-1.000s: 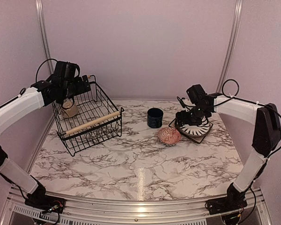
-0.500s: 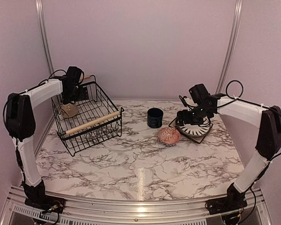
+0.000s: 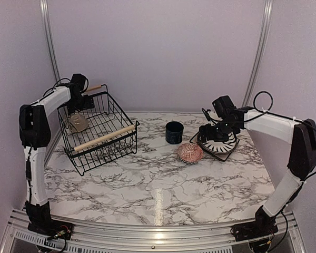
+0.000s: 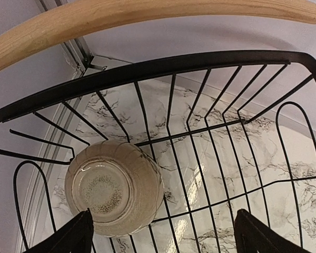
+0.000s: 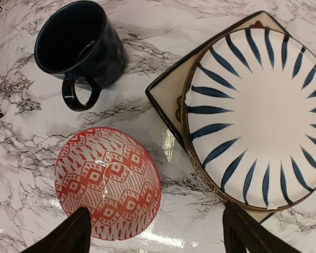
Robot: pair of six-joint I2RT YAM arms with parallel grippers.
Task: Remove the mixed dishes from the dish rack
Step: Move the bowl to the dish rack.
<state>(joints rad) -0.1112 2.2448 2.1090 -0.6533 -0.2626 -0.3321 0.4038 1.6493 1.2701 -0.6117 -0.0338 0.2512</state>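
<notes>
The dish rack (image 3: 104, 138) stands at the back left, a black wire basket with wooden handles. A cream bowl (image 3: 78, 123) lies tilted in its back left corner. My left gripper (image 3: 76, 108) hangs open just above that bowl. In the left wrist view the cream bowl (image 4: 114, 187) sits on the dish rack's wires (image 4: 200, 129) by the left finger of my left gripper (image 4: 163, 234). My right gripper (image 3: 210, 134) is open and empty over the table. The right wrist view shows my right gripper (image 5: 155, 232), a red patterned bowl (image 5: 108, 182), the navy mug (image 5: 76, 42) and the striped plate (image 5: 263, 116) on the dark square plate (image 5: 166, 97).
On the table right of centre stand the navy mug (image 3: 174, 132), the patterned bowl (image 3: 190, 153) and the striped plate (image 3: 223, 143). The back wall and left wall lie close to the rack. A metal rail (image 3: 147, 232) runs along the near table edge.
My left arm has folded back against the left wall, its gripper staying over the rack's back left corner. The cream bowl now lies more tilted. My right gripper has barely moved.
</notes>
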